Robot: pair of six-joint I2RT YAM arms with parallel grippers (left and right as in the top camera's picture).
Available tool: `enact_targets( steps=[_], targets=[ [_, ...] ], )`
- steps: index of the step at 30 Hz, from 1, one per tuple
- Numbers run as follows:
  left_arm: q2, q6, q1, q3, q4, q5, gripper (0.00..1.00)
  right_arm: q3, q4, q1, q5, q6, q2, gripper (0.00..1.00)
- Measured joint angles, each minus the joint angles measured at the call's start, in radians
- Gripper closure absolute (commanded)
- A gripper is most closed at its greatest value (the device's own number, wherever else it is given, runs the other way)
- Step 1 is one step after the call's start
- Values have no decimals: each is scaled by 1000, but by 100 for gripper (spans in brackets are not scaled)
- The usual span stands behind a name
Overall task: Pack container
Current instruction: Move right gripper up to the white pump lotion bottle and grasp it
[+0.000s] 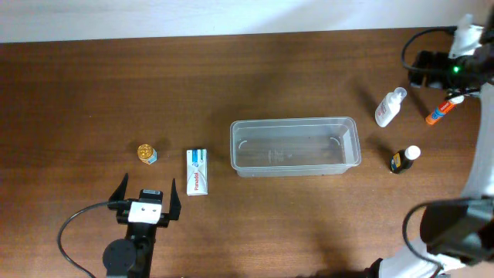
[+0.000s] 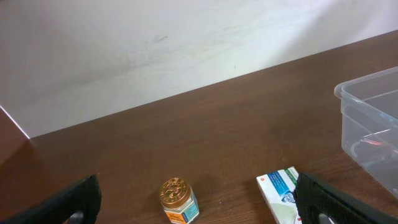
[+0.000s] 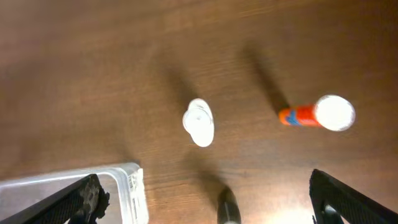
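The clear plastic container [image 1: 295, 147] sits empty at the table's middle; its corner shows in the left wrist view [image 2: 373, 118] and the right wrist view [image 3: 127, 186]. My left gripper [image 1: 148, 185] is open and empty, just in front of a small gold-lidded jar [image 1: 147, 154] and a white medicine box [image 1: 197, 171]. In the left wrist view the jar [image 2: 178, 200] lies between the open fingers [image 2: 198, 186] and the box [image 2: 280, 190] is by the right finger. My right gripper [image 3: 205, 186] is open and empty, high above a white bottle [image 3: 199, 122].
Right of the container lie the white bottle [image 1: 390, 107], an orange glue stick [image 1: 442, 110] and a dark bottle with a white cap [image 1: 404, 159]. The right arm [image 1: 451, 66] and its cables fill the far right edge. A pale wall [image 2: 155, 43] borders the table's back.
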Motion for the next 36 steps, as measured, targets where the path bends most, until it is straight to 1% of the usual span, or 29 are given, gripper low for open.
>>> enact_targets(
  steps=[5, 10, 13, 15, 22, 24, 27, 31, 36],
  targets=[
    [0, 0, 0, 0, 0, 0, 1, 0, 2, 15, -17, -91, 80, 2],
    [0, 0, 0, 0, 0, 0, 0, 2, 3, 16, -19, -123, 181, 2],
    [0, 0, 0, 0, 0, 0, 1, 2, 2, 16, -19, -106, 232, 0],
    [0, 0, 0, 0, 0, 0, 1, 2, 1, 16, -19, -77, 260, 2],
    [0, 0, 0, 0, 0, 0, 1, 2, -6, 17, -18, -55, 301, 1],
    [0, 0, 0, 0, 0, 0, 0, 2, -6, 17, -18, -54, 309, 2],
    [0, 0, 0, 0, 0, 0, 1, 2, -3, 18, -18, -53, 327, 6],
    [0, 0, 0, 0, 0, 0, 1, 2, 14, 21, -12, -51, 362, 7],
    [0, 0, 0, 0, 0, 0, 1, 2, 31, 39, 50, -50, 394, 7]
  ],
)
